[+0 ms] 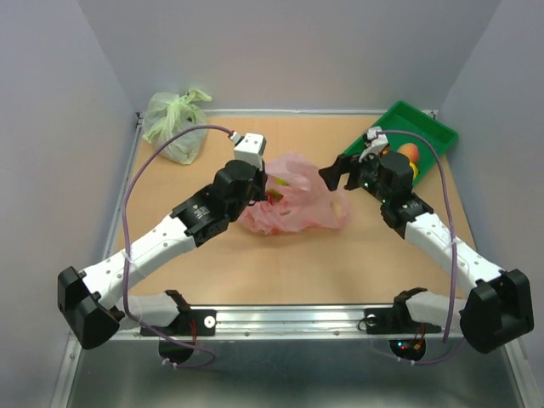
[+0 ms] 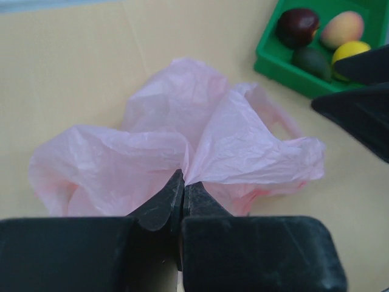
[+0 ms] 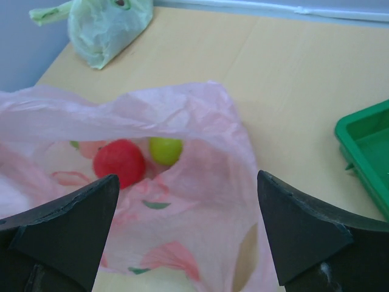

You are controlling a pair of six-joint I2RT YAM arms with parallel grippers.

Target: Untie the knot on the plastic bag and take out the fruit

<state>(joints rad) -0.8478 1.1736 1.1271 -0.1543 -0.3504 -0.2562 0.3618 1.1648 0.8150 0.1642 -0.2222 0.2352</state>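
Left gripper [image 2: 182, 190], jaws pressed together, pinches a fold of the plastic bag [image 2: 237, 146], which lies pink and crumpled mid-table [image 1: 297, 263] between both arms. The right gripper [image 3: 187, 179] hangs spread wide at the bag's open mouth, where a red fruit [image 3: 119, 162] and a yellow-green fruit [image 3: 165, 149] show inside. Four other fruits sit in the green tray [image 2: 273, 64].

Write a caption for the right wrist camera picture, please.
Open right gripper facing the pink plastic bag, with a red fruit and a green fruit visible inside.

Left pincer [image 2: 183, 180] closed, right pincer [image 3: 188, 177] wide apart.
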